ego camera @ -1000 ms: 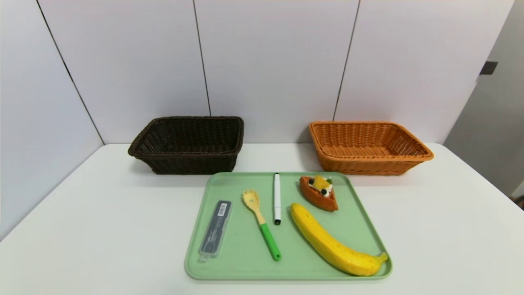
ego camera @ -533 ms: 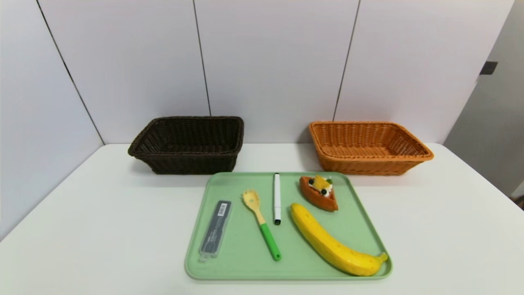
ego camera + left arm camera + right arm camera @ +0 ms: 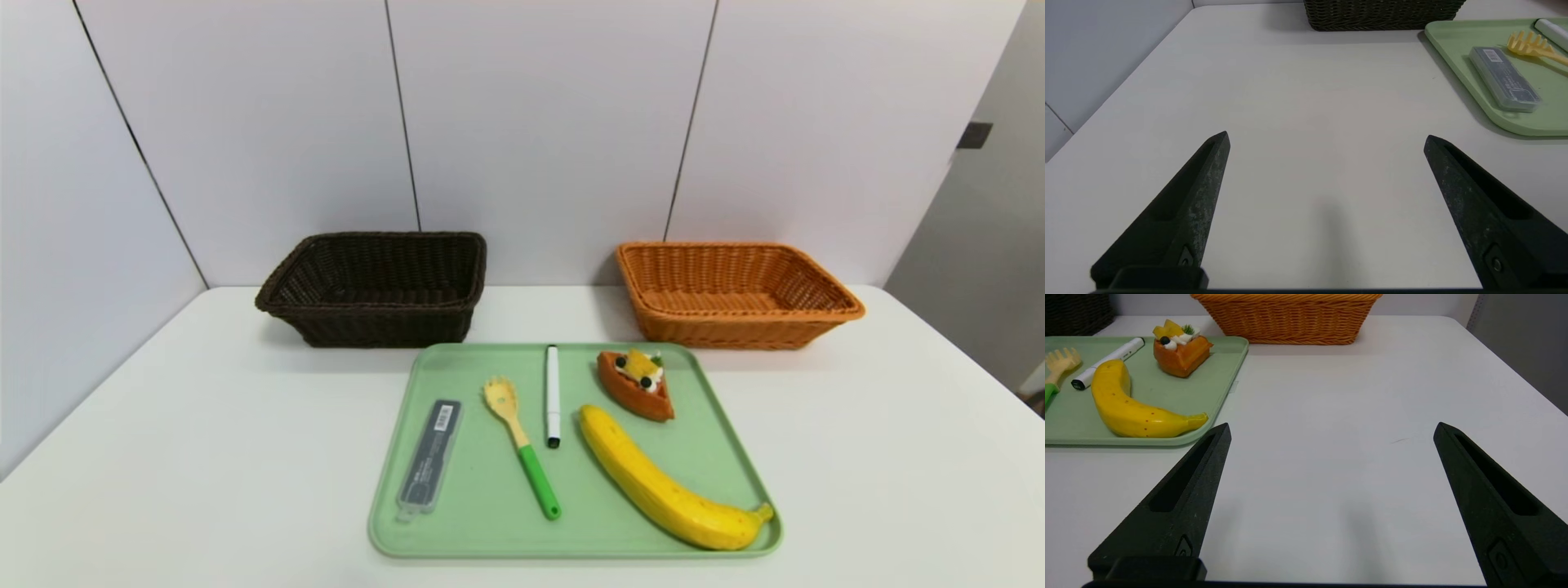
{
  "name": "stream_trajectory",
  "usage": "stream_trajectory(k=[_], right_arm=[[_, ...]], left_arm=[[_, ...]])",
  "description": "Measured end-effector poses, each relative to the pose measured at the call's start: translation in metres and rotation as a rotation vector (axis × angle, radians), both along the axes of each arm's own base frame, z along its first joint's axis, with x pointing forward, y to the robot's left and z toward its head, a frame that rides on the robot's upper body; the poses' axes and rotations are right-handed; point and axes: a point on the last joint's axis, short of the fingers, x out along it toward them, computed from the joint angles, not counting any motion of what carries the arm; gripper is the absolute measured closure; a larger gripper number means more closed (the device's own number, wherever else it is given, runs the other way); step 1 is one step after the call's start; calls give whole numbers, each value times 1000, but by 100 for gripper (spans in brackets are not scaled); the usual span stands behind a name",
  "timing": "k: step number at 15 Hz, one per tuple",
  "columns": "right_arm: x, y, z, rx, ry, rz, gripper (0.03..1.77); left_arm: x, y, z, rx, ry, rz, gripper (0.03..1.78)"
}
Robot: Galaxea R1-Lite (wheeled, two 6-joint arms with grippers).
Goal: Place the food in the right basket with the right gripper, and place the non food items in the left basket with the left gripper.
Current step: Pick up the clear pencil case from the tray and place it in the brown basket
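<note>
On the green tray (image 3: 490,531) lie the dark grey case (image 3: 429,454), the yellow spork with green handle (image 3: 522,447), the white marker (image 3: 553,395), the pastry wedge (image 3: 637,384) and the banana (image 3: 661,482). Behind it stand the dark brown basket (image 3: 375,287) at the left and the orange-tan basket (image 3: 731,292) at the right; I see nothing in either. Neither gripper shows in the head view. My left gripper (image 3: 1326,136) hangs open over bare table, left of the tray (image 3: 1457,53). My right gripper (image 3: 1332,428) is open over bare table, right of the banana (image 3: 1126,406).
The white table (image 3: 204,425) meets grey wall panels behind the baskets and on the left. Its right edge drops off beside the orange-tan basket.
</note>
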Motion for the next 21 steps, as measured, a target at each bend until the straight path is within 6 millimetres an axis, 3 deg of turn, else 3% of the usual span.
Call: stream_trajectory(k=[4, 8, 11, 15, 21], right_arm=[[-4, 0, 14, 11, -56, -2, 9], [-13, 1, 46, 10, -29, 36, 9], [-6, 1, 73, 8, 24, 37, 9], [18, 1, 114, 5, 144, 29, 9], [78, 0, 162, 5, 380, 38, 9]], left_arm=[[-6, 0, 11, -4, 28, -8, 12], [-26, -1, 56, -52, 65, -53, 12], [-25, -1, 88, -64, 146, -59, 12], [4, -2, 134, -72, 258, -60, 12], [78, -3, 183, -84, 435, -110, 12]])
